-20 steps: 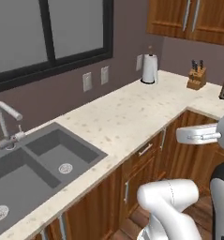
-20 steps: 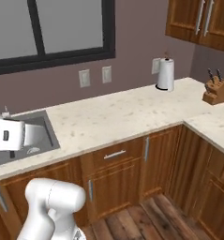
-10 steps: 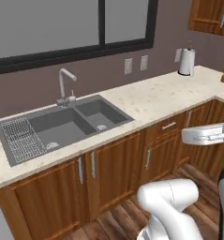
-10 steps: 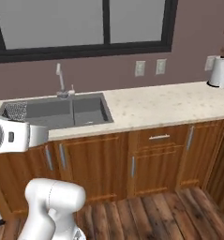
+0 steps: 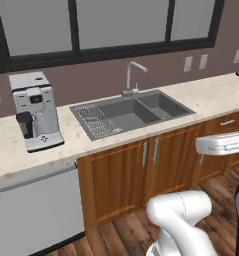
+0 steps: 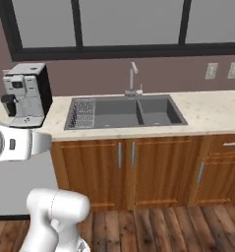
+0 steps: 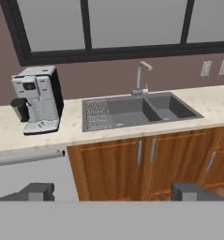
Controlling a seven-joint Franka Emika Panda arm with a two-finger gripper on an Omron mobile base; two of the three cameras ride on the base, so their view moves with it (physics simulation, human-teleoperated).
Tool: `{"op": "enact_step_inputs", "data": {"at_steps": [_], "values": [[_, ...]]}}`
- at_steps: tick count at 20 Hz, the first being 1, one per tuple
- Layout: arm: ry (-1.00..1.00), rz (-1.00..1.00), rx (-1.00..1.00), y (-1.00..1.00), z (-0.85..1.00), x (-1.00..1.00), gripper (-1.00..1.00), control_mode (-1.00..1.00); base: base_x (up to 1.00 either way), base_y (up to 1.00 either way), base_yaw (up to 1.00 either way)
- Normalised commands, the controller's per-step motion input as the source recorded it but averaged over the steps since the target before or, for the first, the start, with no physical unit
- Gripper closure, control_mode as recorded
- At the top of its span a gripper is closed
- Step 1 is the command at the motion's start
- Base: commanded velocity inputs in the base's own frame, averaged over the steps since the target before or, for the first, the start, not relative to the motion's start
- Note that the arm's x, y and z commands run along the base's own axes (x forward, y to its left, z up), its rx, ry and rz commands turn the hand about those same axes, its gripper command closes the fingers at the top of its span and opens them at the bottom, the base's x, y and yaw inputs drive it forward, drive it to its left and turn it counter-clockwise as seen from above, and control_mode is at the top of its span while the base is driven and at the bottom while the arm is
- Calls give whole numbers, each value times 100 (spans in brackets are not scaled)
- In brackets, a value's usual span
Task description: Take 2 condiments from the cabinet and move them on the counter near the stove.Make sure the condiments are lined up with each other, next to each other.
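My gripper [image 7: 114,192] is open, its two dark fingertips [image 7: 36,192] standing wide apart with nothing between them, held in front of the lower cupboard doors. It faces the beige speckled counter [image 7: 212,101], which runs along the wall [image 5: 213,97] [image 6: 212,110]. A white link of my arm [image 5: 221,145] [image 6: 15,142] reaches forward at cupboard height. The condiments, the cabinet and the stove are out of view.
A grey double sink [image 6: 124,112] with a drain rack and a curved tap [image 5: 133,75] is set into the counter. A white coffee machine [image 5: 36,110] [image 7: 36,98] stands at the left above a grey dishwasher front [image 5: 36,215]. Wood floor lies below.
The whole picture has slid right, so the base has turned left. The knife block left the views; the sink and coffee machine came in. My gripper stayed open.
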Motion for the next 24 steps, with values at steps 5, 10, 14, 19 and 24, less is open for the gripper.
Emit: {"op": "enact_step_inputs", "data": {"at_steps": [5,10,14,19,24], "values": [[0,0,0,0,0,0,-100,100,0,100,16],[0,0,0,0,0,0,-100,100,0,100,9],[0,0,0,0,0,0,-100,100,-6,100,3],[0,0,0,0,0,0,-100,100,-52,100,0],[0,0,0,0,0,0,-100,100,-84,70,0]]}}
